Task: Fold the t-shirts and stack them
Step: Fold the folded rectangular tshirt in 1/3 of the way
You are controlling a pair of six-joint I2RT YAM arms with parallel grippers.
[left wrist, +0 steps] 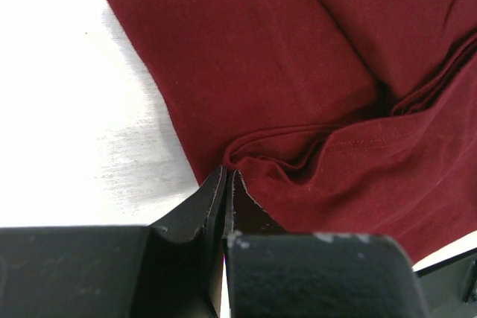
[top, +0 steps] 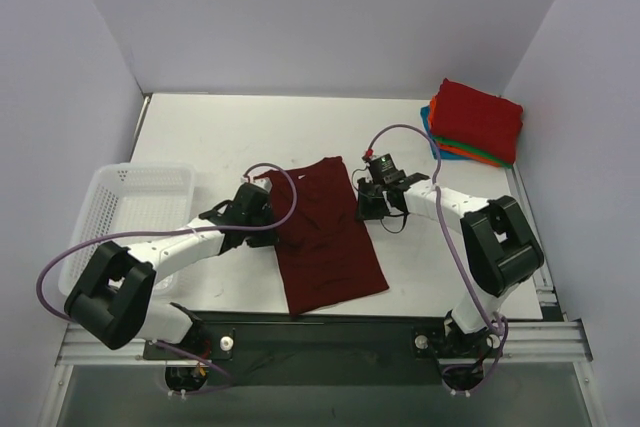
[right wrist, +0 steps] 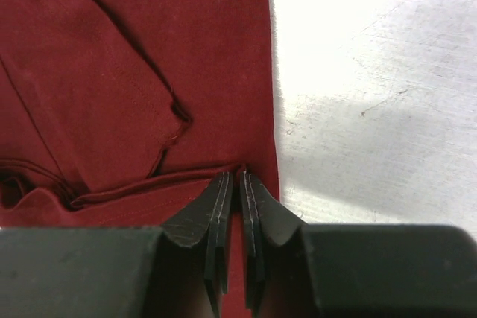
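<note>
Fingers (left wrist: 200,214) pinching maroon t-shirt (top: 325,237) edges, basket (top: 140,169) left

A: The overhead view looks steeply down from the near side, taking in the whole white flat bench (top: 220,137).

B: The wrist views sit close behind the left claw (left wrist: 226,182) and right claw (right wrist: 235,182). All three share the dark maroon cloth t-shirt (top: 325,237).

A white mesh basket (top: 145,168) stands at the left of the white table (top: 250,132); pale walls (top: 320,17) enclose three sides; a rail (top: 330,340), possibly aluminium, lines the near edge
</note>
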